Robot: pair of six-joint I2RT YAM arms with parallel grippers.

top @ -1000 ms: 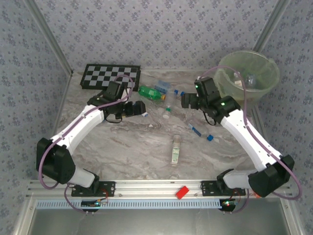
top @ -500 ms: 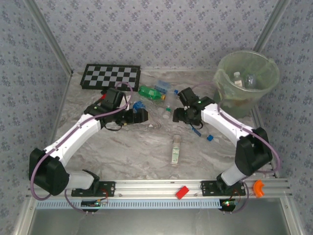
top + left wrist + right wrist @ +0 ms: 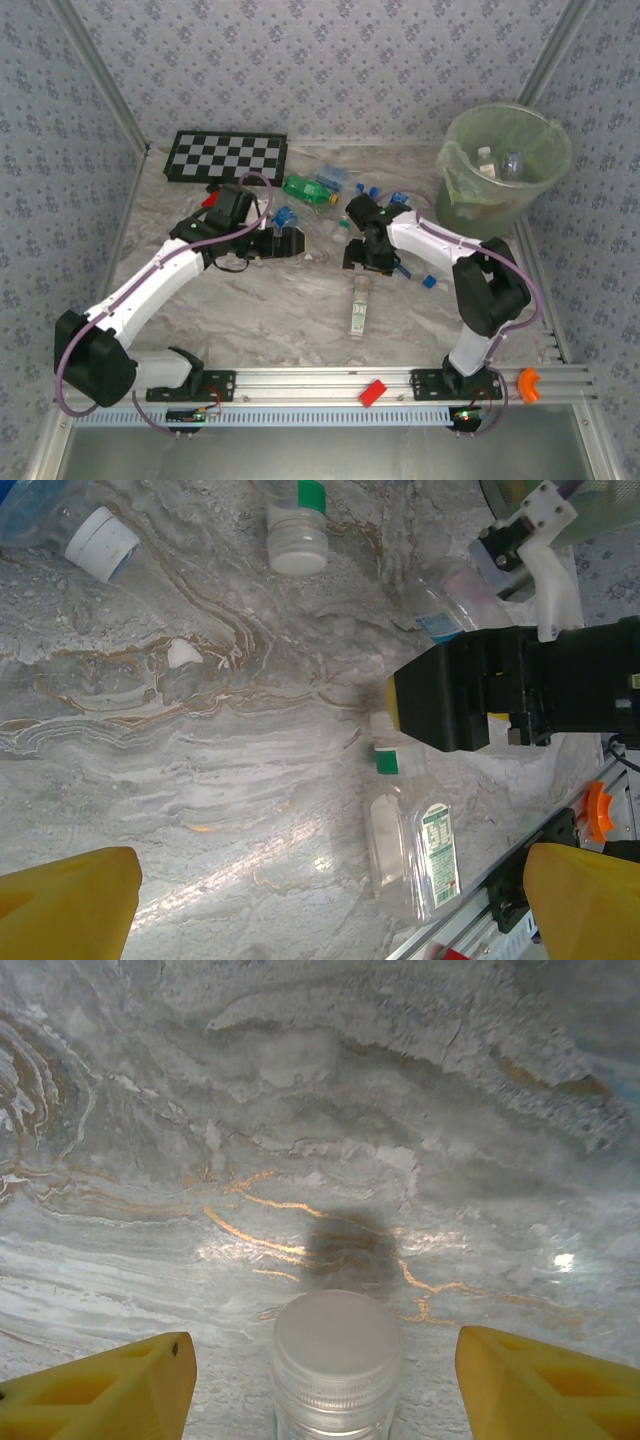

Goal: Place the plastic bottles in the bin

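On the glossy, grey-veined marble tabletop (image 3: 250, 310), a clear bottle (image 3: 358, 308) with a green-and-white label lies at centre frame in the overhead view. The right gripper (image 3: 325, 1385) is at its round, frosted-white cap (image 3: 337, 1345) — yellow fingers (image 3: 100, 1390) spread wide on either side, gaps showing, gripping nothing. The left gripper (image 3: 320, 900), left of centre, also stands apart and empty. More bottles cluster upper middle: a green one (image 3: 308, 190) and a blue-labelled one (image 3: 335, 178) beside it. The round, translucent pale-green bin (image 3: 462, 205) with its wrinkled liner sits upper right, bottles inside — well apart from the lying bottle. A chequered board (image 3: 225, 155) lies upper left.
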